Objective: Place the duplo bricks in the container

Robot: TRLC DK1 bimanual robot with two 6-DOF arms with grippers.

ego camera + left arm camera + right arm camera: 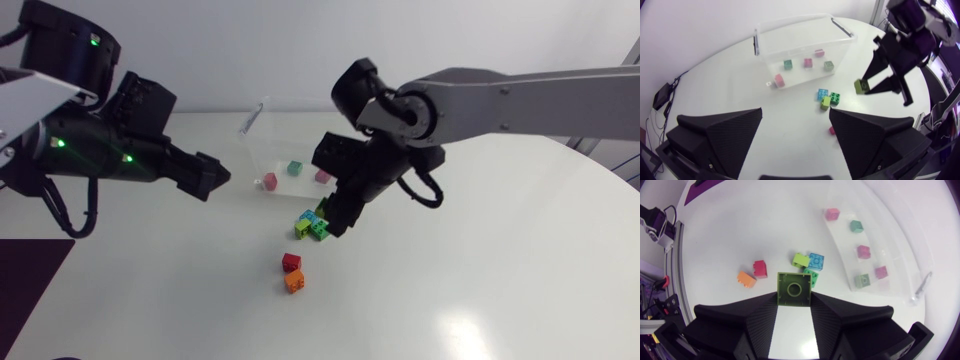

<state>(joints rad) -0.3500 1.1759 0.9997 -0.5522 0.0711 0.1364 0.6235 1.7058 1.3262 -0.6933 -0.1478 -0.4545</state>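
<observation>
Currently the right tool (pixel 794 299) clamps an olive-green brick (pixel 793 285), while the left tool (pixel 795 116) stands wide apart.

Seemingly red brick (pixel 831 130), half hidden

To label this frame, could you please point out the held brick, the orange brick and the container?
held brick (pixel 794 287), right wrist view, on its studded top face.
orange brick (pixel 294 282), head view, on its top.
container (pixel 771 47), left wrist view, on its bare clear wall.

Bricks (pixel 863 251) lie in the clear container (pixel 892 237) and beside it; the right hand (pixel 794 299) grips an olive brick (pixel 794 286).
</observation>
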